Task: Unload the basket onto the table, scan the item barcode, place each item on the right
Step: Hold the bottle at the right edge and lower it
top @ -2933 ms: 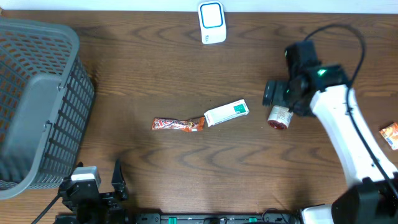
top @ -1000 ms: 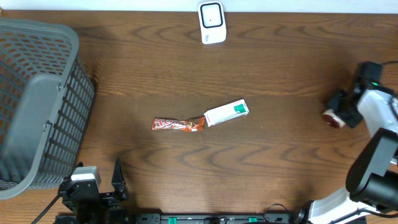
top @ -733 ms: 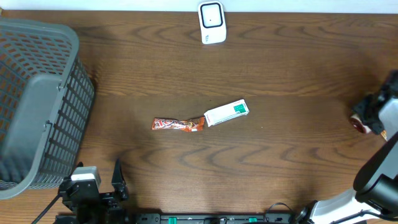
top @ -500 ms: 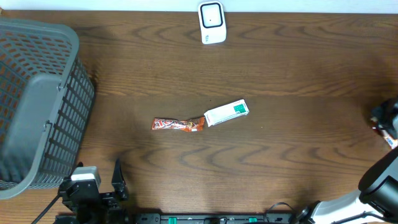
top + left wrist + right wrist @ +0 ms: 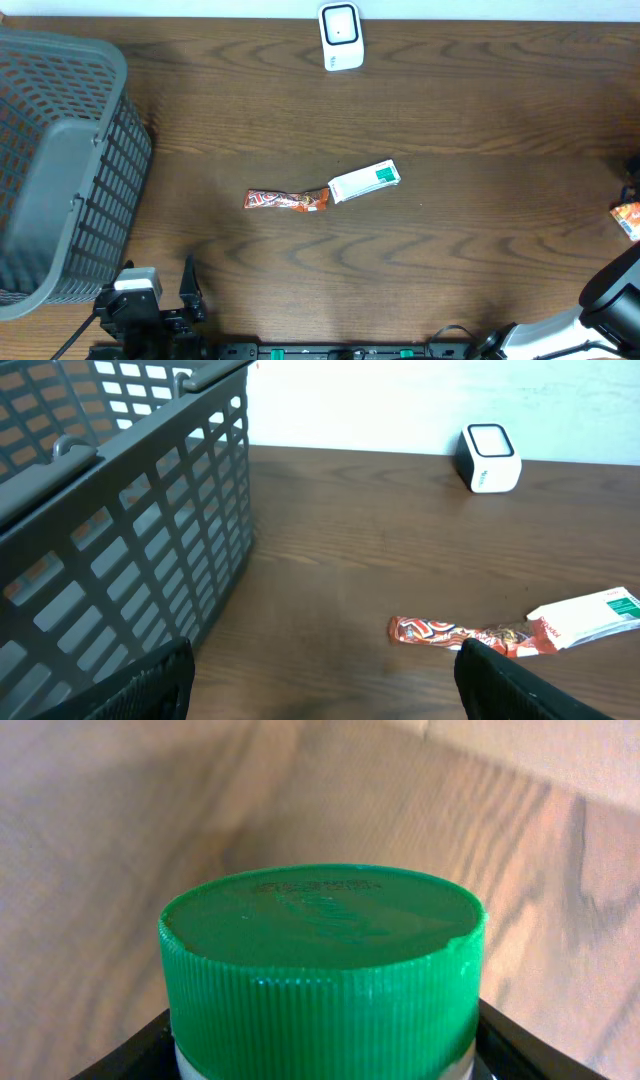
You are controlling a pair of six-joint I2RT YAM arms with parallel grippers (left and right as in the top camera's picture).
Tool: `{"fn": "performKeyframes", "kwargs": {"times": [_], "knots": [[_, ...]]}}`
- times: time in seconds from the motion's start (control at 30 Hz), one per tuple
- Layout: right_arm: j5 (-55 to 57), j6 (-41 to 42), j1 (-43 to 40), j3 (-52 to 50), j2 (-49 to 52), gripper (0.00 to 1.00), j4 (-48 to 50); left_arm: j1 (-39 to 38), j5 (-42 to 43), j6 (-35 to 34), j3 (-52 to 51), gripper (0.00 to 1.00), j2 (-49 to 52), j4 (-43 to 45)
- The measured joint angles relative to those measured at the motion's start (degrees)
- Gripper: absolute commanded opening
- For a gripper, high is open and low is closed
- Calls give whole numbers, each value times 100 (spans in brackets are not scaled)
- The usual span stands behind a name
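A bottle with a ribbed green cap (image 5: 322, 955) fills the right wrist view. My right gripper (image 5: 322, 1065) is shut on it, with one black finger on each side just below the cap. The bottle's label and any barcode are hidden. In the overhead view that gripper and the bottle are out of frame past the right edge. The white scanner with a blue window (image 5: 340, 36) stands at the table's far edge and shows again as the scanner (image 5: 492, 457). My left gripper (image 5: 325, 665) hangs open high over the near left of the table, nothing between its fingers.
A red-orange snack wrapper (image 5: 287, 200) and a white and green box (image 5: 364, 181) lie end to end mid-table. A grey mesh basket (image 5: 60, 160) fills the left side. An orange packet (image 5: 627, 217) lies at the right edge.
My right arm has carried the bottle rightward, from beside the box to beyond the overhead's right edge. The left arm and the items on the table have not moved.
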Motion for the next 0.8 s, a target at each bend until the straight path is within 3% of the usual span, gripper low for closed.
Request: {"fn": "performKeyframes", "kwargs": {"times": [0.5,0.8], "knots": [[2,-1123,0,0,81,60,1587,0,-2,0,0,84,0,-52],[-9,-1309,11,2,1012,61,2120,0,-2,0,0,84,0,-55]]}}
